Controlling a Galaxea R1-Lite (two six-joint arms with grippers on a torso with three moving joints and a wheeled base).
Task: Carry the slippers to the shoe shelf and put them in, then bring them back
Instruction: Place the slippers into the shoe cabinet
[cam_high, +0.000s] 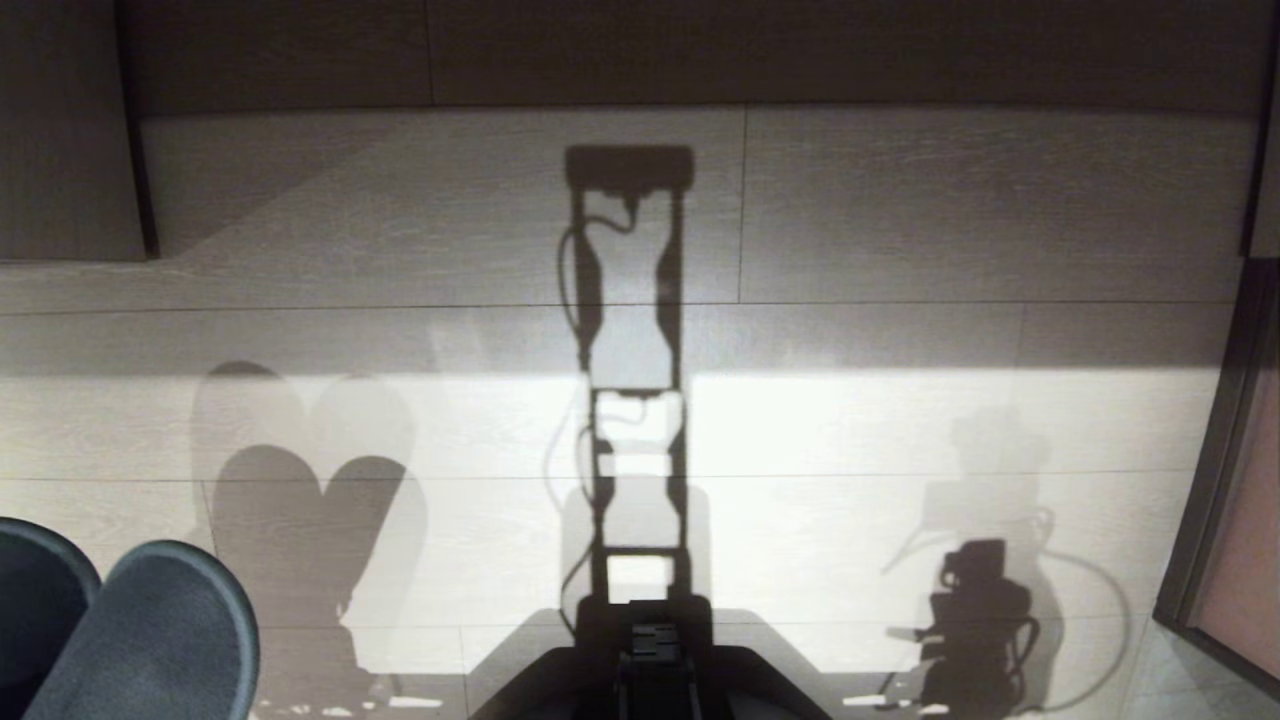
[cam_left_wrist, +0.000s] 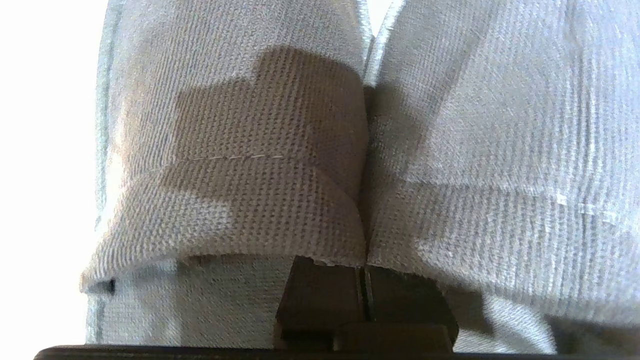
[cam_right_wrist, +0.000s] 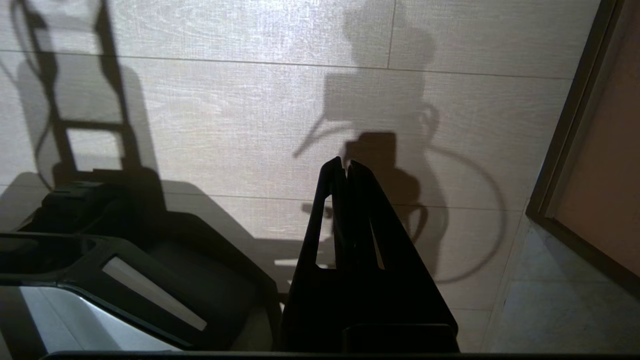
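Now L fingers (cam_left_wrist: 367, 295) pinched on slippers (cam_left_wrist: 320, 165), side by side; R fingers (cam_right_wrist: 345, 167) closed, empty.

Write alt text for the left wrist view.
The left gripper, shut, pinches the pair of slippers side by side, their woven fabric filling the view in bright light.

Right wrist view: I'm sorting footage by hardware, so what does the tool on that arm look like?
The right tool is plain black: two flat, tapering fingers narrowing to slim tips, each with a long slot cut through it. No markings or cables show on it. The left tool's fingers are dark and blocky.
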